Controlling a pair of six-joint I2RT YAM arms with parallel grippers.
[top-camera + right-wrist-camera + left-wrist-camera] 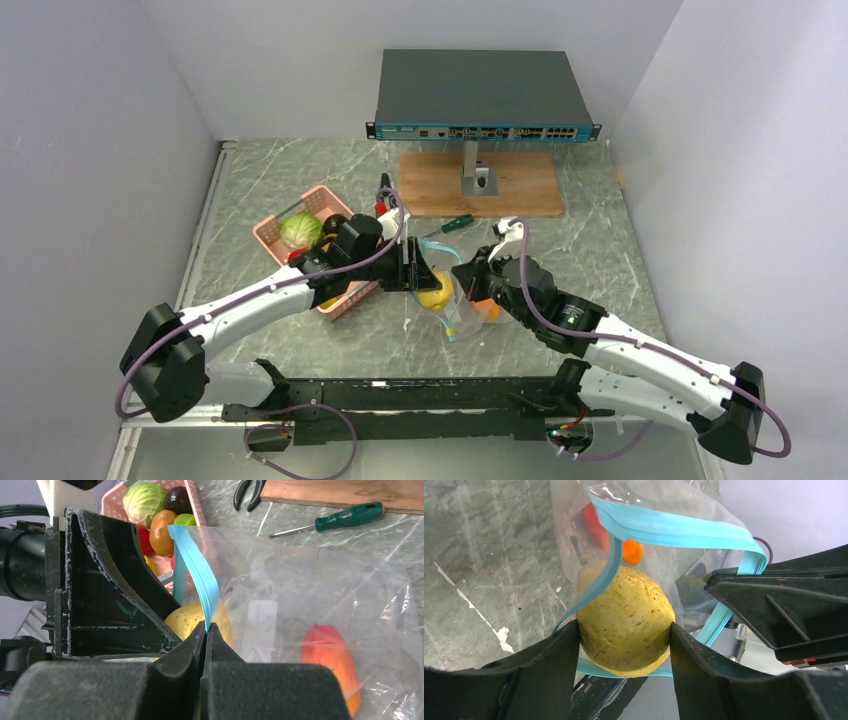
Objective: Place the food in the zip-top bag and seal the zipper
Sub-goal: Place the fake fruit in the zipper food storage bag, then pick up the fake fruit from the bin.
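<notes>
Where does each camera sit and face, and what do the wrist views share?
Top external: above, behind the bases, looking down at the table; both arms show.
Left wrist: on the left arm, facing the zip-top bag; left gripper clamps the yellow fruit.
Right wrist: facing the pink basket; right gripper pinches the zipper.
Both share fruit and zipper.

Quick rundown of the clutter on our grey marble table (pixel 300 345). The pink basket (pixel 268 228) sits left of centre. A green-handled screwdriver (pixel 345 517) lies flat just in front of the wooden board (pixel 530 185), shaft pointing toward the basket side. The board is at the back middle, and a grey stand (pixel 472 165) on it carries a dark network switch (pixel 480 90), its teal port strip facing us. By the board's left corner there's what we think are pliers (pixel 239 495), though only the handles show. Plain pale walls (pixel 100 150) close in three sides.
</notes>
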